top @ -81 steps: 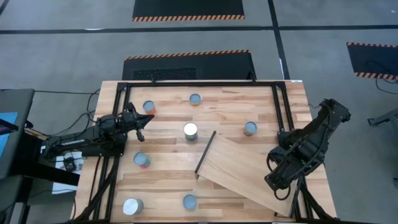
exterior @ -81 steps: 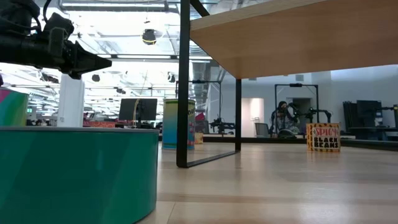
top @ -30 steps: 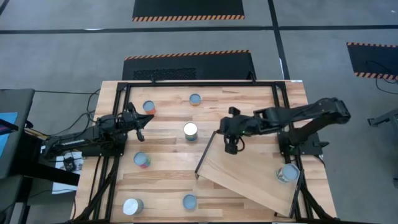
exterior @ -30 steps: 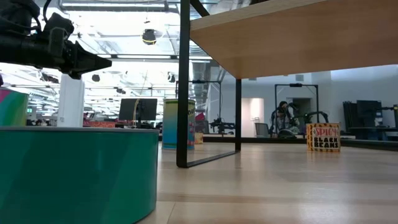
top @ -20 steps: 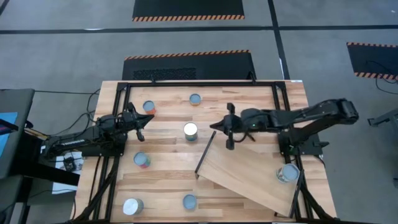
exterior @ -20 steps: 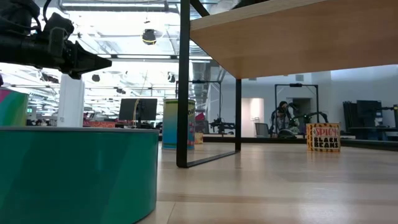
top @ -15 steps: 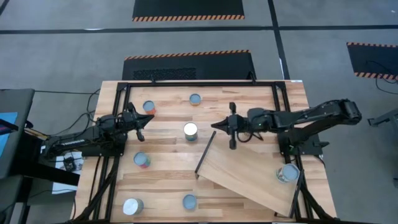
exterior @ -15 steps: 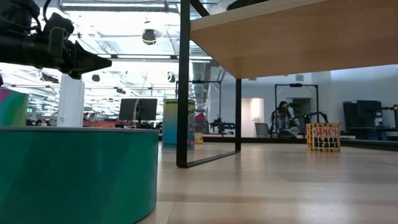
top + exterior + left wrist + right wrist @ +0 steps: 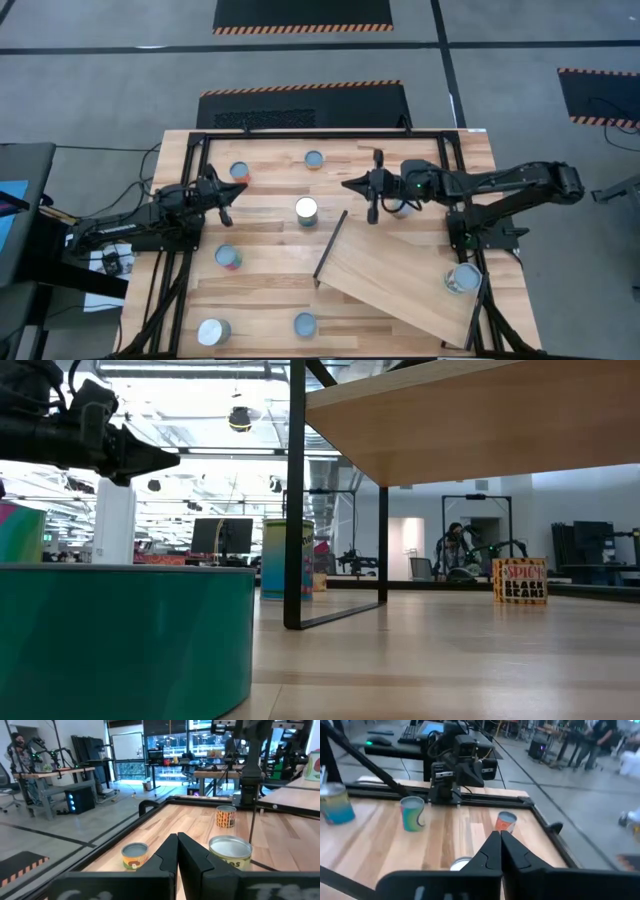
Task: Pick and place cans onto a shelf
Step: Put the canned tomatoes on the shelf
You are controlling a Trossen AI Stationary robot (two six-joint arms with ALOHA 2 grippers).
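Right end effector (image 9: 372,199): clenched, empty, above can (image 9: 402,206) | left end effector (image 9: 225,192): clenched, idle by surface (image 9: 270,290) edge | one can (image 9: 461,278) on shelf (image 9: 395,275) | advice: part fingers, descend centred over tin.

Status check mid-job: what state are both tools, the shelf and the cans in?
left tool: shut, empty, over the table's left side.
right tool: shut, empty, over the tabletop beyond the shelf.
shelf: set at an angle, holding one can.
can on shelf: upright, near its right end.
white-topped can: upright on the tabletop.
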